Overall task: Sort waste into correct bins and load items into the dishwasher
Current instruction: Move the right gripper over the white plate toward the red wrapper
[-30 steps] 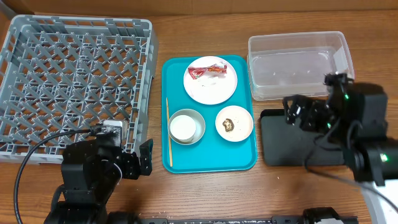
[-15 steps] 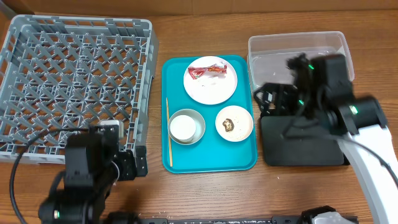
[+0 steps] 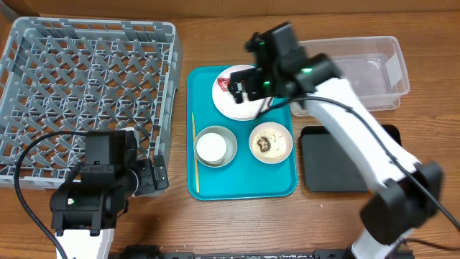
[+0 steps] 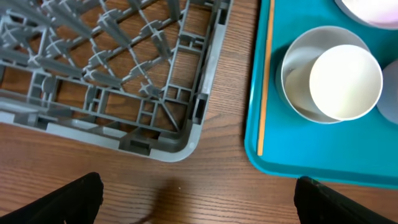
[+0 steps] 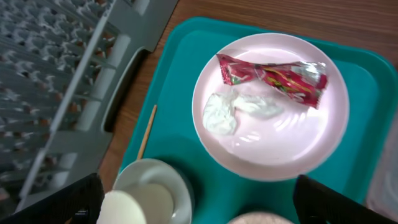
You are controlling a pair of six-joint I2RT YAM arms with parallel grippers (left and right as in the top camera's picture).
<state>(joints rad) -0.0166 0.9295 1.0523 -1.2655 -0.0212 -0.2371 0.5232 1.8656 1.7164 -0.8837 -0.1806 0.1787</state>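
Note:
A crinkled red wrapper (image 5: pixel 273 74) and a crumpled white paper scrap (image 5: pixel 231 111) lie on the large pink-white plate (image 5: pixel 292 143). My right gripper (image 5: pixel 199 205) hangs open above that plate's near rim, holding nothing, and hides part of the plate in the overhead view (image 3: pixel 244 90). A small white cup (image 4: pixel 345 81) sits in the pale grey bowl (image 4: pixel 295 74). The small plate (image 3: pixel 271 142) carries rice and a brown lump. The thin stick (image 4: pixel 263 87) lies along the teal tray's left edge. My left gripper (image 4: pixel 199 205) is open over bare wood by the grey rack's (image 4: pixel 112 68) corner.
The teal tray (image 3: pixel 215 188) sits mid-table between the grey rack (image 3: pixel 86 86) and the bins. The clear tub (image 3: pixel 359 72) stands at the back right, and the flat black tray (image 3: pixel 352 169) lies in front of it. My right arm stretches across above both.
My right arm has swung left from above the black tray, past the tub, to over the large plate. The left arm has shifted slightly. Both grippers stayed open.

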